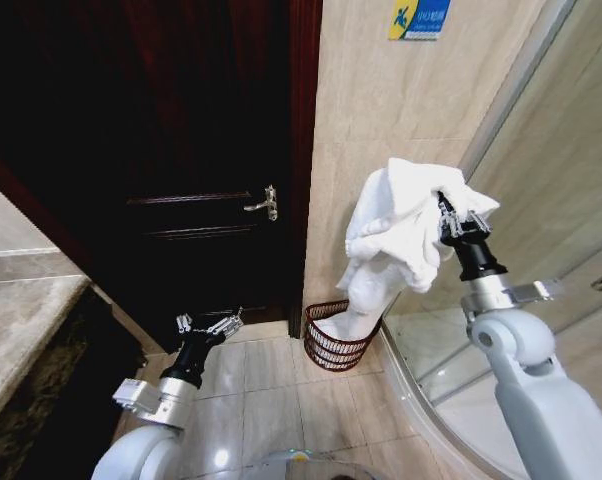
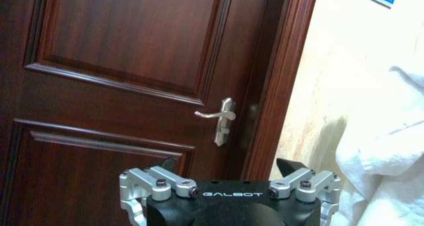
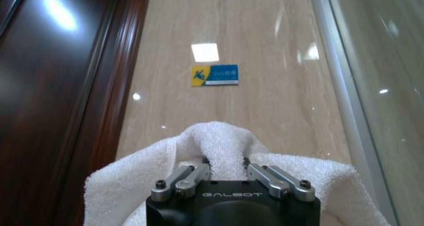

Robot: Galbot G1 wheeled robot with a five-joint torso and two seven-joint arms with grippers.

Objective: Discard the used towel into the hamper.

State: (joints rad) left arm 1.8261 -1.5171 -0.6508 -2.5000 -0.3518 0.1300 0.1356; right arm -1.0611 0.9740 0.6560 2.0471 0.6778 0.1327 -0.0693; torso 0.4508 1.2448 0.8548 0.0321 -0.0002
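Observation:
My right gripper (image 1: 449, 222) is raised against the beige tiled wall and shut on the white towel (image 1: 399, 225). The towel bunches around the fingers and hangs down, its lower end reaching the rim of the hamper (image 1: 333, 345). The hamper is a low, dark reddish-brown open-weave basket on the floor in the corner beside the door frame. In the right wrist view the towel (image 3: 222, 139) is pinched between the shut gripper (image 3: 225, 162). My left gripper (image 1: 209, 325) hangs low in front of the door, open and holding nothing. It shows as open in the left wrist view too (image 2: 229, 167), with the towel (image 2: 390, 136) at the edge.
A dark wooden door (image 1: 181, 130) with a metal lever handle (image 1: 266, 203) stands left of the hamper. A curved glass shower screen (image 1: 541, 200) borders the right side. A stone counter (image 1: 21, 330) lies at the left. A blue sign (image 1: 418, 18) is on the wall.

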